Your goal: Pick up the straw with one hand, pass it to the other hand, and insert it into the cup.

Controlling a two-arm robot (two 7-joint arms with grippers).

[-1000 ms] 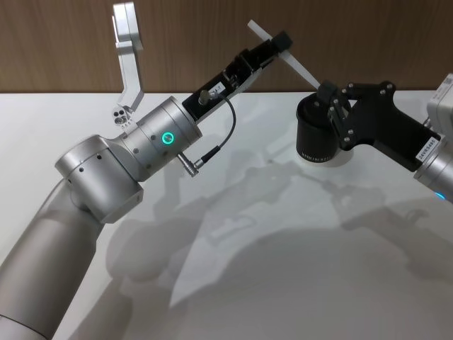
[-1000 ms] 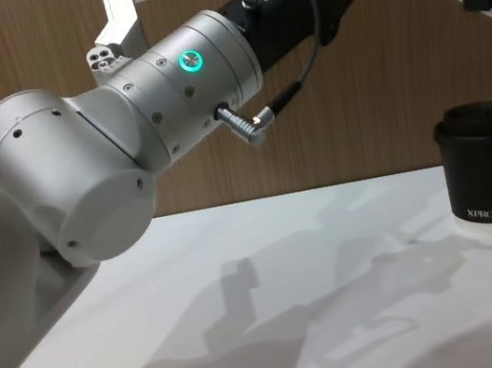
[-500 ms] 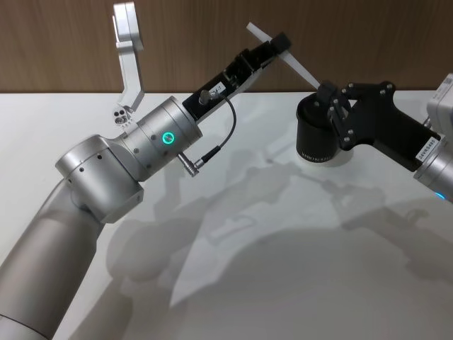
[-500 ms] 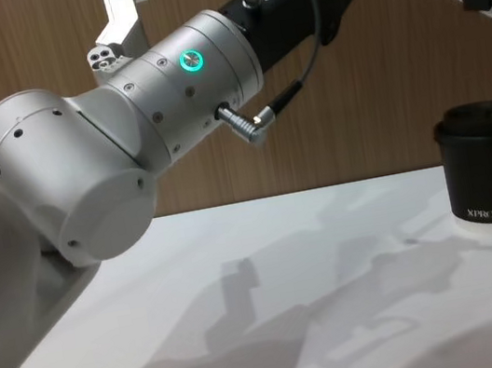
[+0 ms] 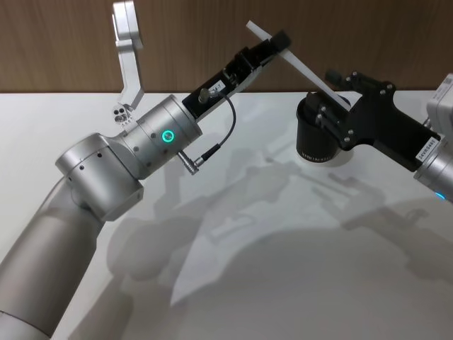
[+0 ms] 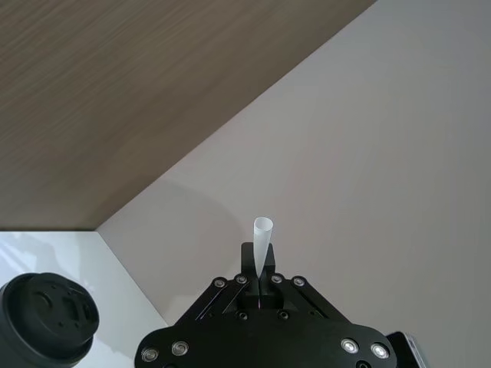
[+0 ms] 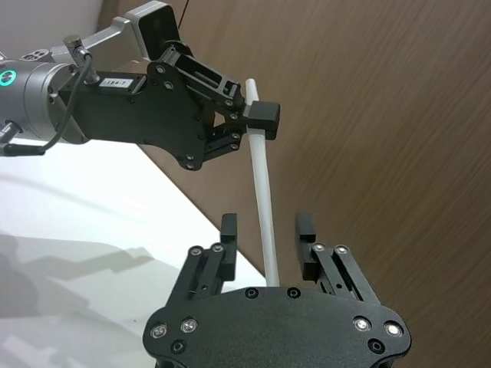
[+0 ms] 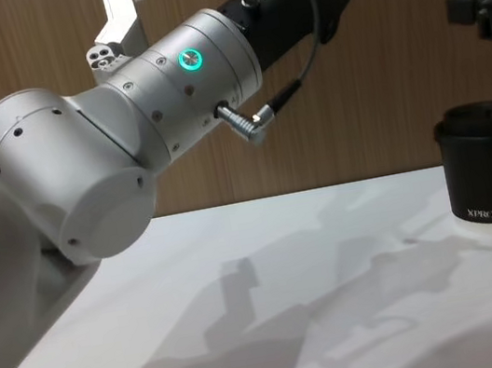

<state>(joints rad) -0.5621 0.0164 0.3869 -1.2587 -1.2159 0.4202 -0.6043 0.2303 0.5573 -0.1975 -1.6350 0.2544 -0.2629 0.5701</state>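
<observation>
Test-lab setting, white table point(image 5: 318, 283), wood-panelled wall point(image 5: 64, 42)

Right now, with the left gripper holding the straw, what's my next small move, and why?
Probably keep opening the right gripper to release the straw: its jaws stand open either side of it, while the left gripper alone clamps the upper part.
</observation>
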